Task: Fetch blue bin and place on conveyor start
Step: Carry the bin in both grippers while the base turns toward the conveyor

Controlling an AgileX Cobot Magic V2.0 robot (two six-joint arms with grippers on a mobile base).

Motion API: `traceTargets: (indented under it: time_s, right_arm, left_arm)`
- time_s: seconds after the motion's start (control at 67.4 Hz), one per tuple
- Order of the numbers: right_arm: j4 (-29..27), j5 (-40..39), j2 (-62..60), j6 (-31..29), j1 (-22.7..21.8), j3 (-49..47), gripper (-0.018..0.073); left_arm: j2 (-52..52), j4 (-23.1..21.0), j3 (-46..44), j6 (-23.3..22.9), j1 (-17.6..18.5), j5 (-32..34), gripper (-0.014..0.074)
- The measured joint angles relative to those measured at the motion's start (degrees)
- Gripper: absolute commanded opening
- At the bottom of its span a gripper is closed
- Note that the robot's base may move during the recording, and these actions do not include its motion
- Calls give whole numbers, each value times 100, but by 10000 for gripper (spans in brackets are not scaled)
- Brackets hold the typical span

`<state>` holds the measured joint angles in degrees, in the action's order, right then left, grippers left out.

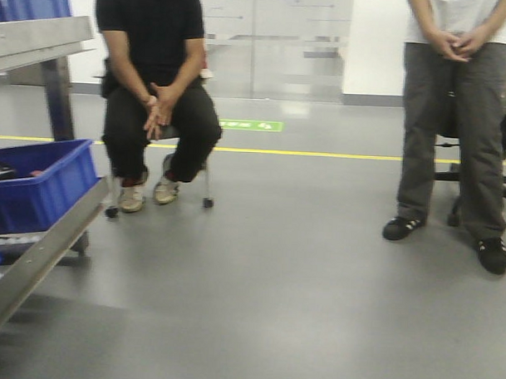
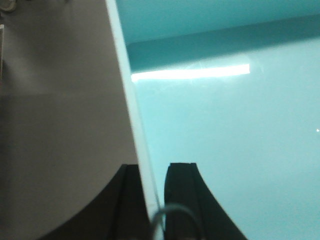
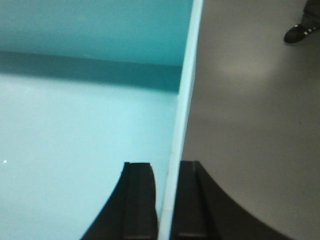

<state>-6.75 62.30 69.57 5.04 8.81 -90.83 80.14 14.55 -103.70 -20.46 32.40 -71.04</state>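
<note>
Aqua plastic: smooth, glossy blue bin (image 2: 225, 125), filling the right of the left wrist view and the left of the right wrist view; nothing inside as far as shown, a light streak across its bottom.
Left hand (image 2: 152, 172): clenched on the bin's thin left wall, bottom centre of frame, one finger inside, one outside.
Right hand (image 3: 167, 170): likewise pinching the opposite wall, bottom centre of its view.
Bin's place: apparently lifted clear between both hands, over grey floor (image 3: 250, 125); no conveyor start in sight.
Handling: probably light and fairly stiff, yet slick (thin walls likely to flex or slide under a pinch); best held at the rim mid-wall, both sides level.
Front view: dark blue bin (image 1: 37, 182) on a steel rack (image 1: 43, 261) at left; seated person (image 1: 153, 86) upper left, standing person (image 1: 459, 122) at right.
</note>
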Motion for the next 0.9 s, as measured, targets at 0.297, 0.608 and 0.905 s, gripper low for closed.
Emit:
traceTargets:
  time_s: [0.297,0.608,0.905]
  right_arm:
    - [0,0,0,0,0,0,-152]
    - [0,0,0,0,0,0,-152]
    - [0,0,0,0,0,0,-152]
  left_arm:
    - [0,0,0,0,0,0,-111]
    - [0,0,0,0,0,0,-111]
    - [0,0,0,0,0,0,-111]
